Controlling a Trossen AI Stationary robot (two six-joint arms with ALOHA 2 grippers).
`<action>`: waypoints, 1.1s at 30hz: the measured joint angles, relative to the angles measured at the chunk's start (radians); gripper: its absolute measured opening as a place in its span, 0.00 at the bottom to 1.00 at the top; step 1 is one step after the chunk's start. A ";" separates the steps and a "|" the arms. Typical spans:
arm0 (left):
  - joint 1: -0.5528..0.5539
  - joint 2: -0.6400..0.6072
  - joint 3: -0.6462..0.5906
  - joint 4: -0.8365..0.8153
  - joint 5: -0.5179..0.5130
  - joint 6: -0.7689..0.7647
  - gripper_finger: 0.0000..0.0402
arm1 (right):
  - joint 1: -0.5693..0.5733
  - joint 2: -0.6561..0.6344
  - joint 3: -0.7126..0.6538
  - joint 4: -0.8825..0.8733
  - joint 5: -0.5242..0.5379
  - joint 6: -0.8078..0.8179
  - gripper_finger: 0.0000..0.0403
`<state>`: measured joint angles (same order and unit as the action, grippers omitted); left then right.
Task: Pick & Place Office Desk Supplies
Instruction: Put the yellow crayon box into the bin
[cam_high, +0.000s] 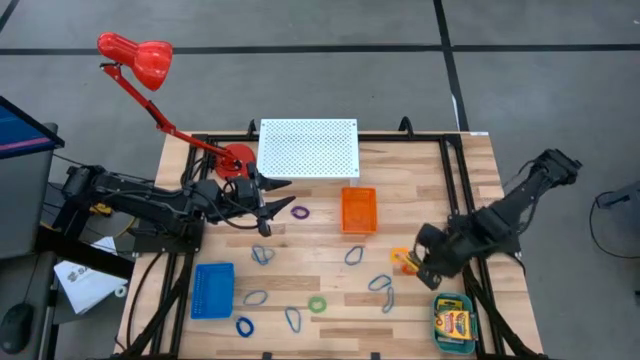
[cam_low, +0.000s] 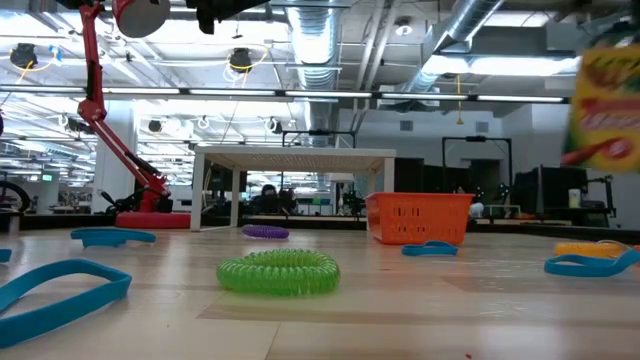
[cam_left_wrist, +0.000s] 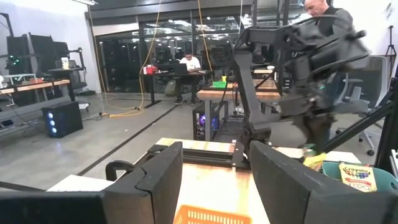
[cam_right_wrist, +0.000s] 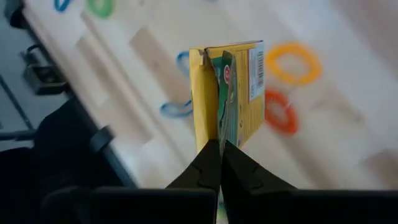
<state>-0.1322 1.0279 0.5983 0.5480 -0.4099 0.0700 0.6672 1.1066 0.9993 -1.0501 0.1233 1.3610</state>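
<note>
On table: yellow boxes (cam_high: 453, 322), one in right tool (cam_right_wrist: 220, 146).

The pale butcher-block wooden surface (cam_high: 330, 270) is showing a smooth, matt grain. The glossy red metal desk lamp (cam_high: 140, 58) is gleaming beside the matt white perforated panel (cam_high: 308, 147).

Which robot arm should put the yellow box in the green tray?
The right. Its gripper is shut on the small yellow cardboard box, beside the teal tray. The left gripper is open, far across the wooden table.
</note>
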 joint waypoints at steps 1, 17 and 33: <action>0.000 0.000 0.000 0.000 0.000 0.000 0.45 | 0.029 0.013 0.021 -0.012 0.000 0.037 0.00; -0.001 0.000 0.000 -0.001 0.000 -0.004 0.45 | 0.351 0.240 0.295 -0.225 -0.045 0.447 0.00; -0.001 0.000 0.000 0.013 0.001 -0.010 0.45 | 0.481 0.357 0.303 -0.148 -0.153 0.669 0.00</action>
<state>-0.1333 1.0275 0.5983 0.5607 -0.4091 0.0602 1.1481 1.4634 1.3020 -1.1980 -0.0297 2.0297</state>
